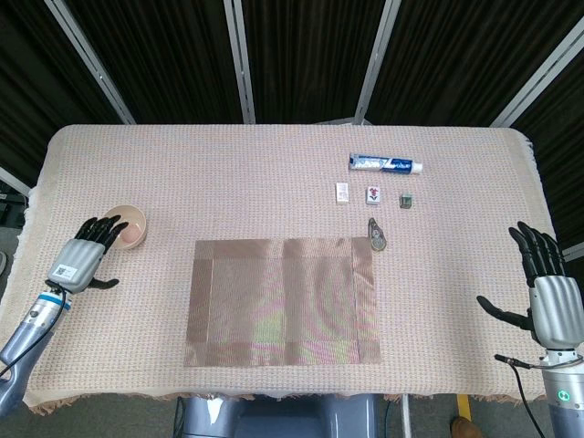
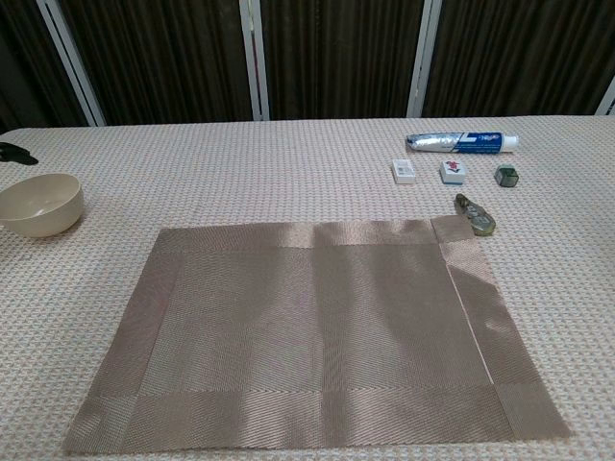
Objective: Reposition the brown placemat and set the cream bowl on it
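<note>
Brown placemat point(image 1: 283, 301) lies flat mid-table, ready to receive; cream bowl point(image 1: 125, 225) waits well left of it, left hand point(image 1: 84, 257) spread empty at its rim to grab, right hand point(image 1: 550, 297) idle, fingers splayed

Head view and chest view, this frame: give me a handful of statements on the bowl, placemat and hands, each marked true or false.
1. The cream bowl sits on the brown placemat. False: it stands on the tablecloth, left of the placemat.
2. The left hand is at the bowl, fingertips over its rim. True.
3. The right hand holds the toothpaste tube. False: it holds nothing, fingers apart, at the table's right edge; the tube lies far off on the cloth.
4. The placemat lies flat with nothing on it. True.
5. The bowl is tipped over. False: it stands upright.
</note>
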